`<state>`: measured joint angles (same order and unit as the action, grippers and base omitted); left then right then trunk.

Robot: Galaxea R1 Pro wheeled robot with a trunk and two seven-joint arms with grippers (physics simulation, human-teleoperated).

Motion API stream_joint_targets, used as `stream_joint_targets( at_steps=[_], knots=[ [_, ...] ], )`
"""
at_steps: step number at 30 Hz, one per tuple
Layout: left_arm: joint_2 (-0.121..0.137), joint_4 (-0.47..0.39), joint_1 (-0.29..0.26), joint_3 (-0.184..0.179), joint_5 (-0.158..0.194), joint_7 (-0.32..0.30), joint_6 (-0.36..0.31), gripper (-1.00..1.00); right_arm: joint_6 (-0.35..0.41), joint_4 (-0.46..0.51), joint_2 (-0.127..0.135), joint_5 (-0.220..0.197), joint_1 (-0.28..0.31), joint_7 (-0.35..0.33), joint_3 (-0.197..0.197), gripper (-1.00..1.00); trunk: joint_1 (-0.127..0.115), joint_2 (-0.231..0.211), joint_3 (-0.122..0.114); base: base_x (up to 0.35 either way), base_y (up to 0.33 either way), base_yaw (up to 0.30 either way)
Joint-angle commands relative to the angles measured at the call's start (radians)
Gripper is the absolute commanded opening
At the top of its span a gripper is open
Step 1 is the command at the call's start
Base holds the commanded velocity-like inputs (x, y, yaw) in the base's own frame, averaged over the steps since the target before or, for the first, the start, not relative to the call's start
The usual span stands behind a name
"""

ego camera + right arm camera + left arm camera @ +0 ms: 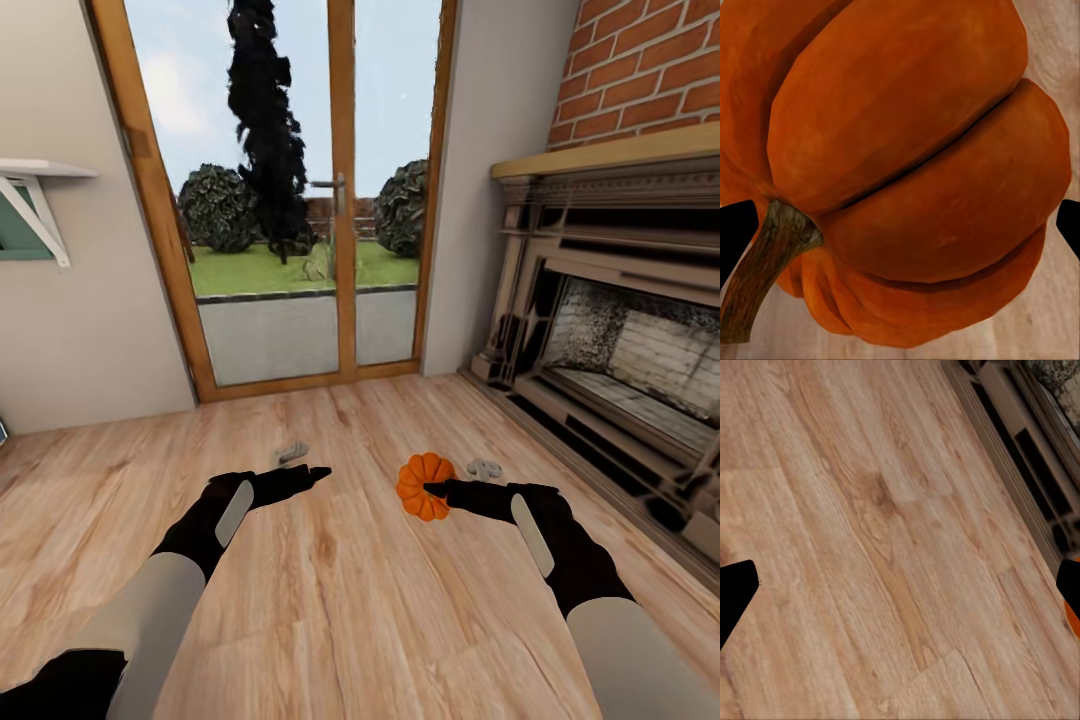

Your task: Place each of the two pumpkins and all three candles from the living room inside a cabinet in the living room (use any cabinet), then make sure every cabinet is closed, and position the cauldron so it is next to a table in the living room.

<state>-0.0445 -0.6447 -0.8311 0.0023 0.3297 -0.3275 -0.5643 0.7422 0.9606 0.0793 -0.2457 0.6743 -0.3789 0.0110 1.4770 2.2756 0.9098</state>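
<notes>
1. Our right gripper grasps the pumpkin above the floor, in front of the fireplace.
2. Pumpkin's brown stem sits beside one fingertip.
3. Our left gripper hangs unclenched, carrying nothing, well apart from the pumpkin, away from the fireplace.

orange ribbed pumpkin with brown stem; pale grained wood floor; red brick wall.
</notes>
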Motion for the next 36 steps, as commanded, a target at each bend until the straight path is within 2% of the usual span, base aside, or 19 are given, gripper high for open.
stream_joint_targets(
  at_steps=[1, 15, 19, 23, 30, 36],
  knots=[
    [0.0, 0.0, 0.0, 0.0, 0.006, 0.001, -0.006, 1.0, 0.006, 0.001, 0.0, -0.006, 0.001, -0.001, 0.001, -1.0, 0.0, 0.0, 0.001, 0.307, 0.161, 0.0],
    [-0.002, 0.005, 0.0, -0.001, 0.006, 0.004, -0.006, 1.0, 0.006, 0.001, -0.001, -0.006, 0.001, -0.001, 0.001, -1.0, 0.0, 0.0, -0.003, 0.307, 0.167, -0.043],
    [-0.015, 0.015, 0.0, -0.001, 0.006, 0.004, -0.006, 1.0, 0.006, 0.001, 0.0, -0.006, 0.001, -0.001, 0.002, -1.0, 0.0, 0.0, -0.006, 0.313, 0.131, -0.166],
    [-0.026, 0.039, 0.0, -0.001, 0.005, 0.005, -0.006, 1.0, 0.006, 0.001, 0.0, -0.006, 0.001, -0.001, 0.001, -1.0, 0.0, 0.0, -0.008, 0.331, -0.013, -0.082],
    [-0.028, 0.042, 0.0, -0.001, 0.005, 0.006, -0.005, 1.0, 0.006, 0.001, -0.001, -0.005, 0.001, -0.001, 0.001, -1.0, 0.0, 0.0, -0.009, 0.335, -0.071, -0.015],
    [-0.028, 0.042, 0.0, -0.001, 0.005, 0.005, -0.006, 1.0, 0.006, 0.001, -0.001, -0.004, 0.001, -0.001, 0.001, -1.0, 0.0, 0.0, -0.013, 0.335, -0.005, -0.159]
  ],
)
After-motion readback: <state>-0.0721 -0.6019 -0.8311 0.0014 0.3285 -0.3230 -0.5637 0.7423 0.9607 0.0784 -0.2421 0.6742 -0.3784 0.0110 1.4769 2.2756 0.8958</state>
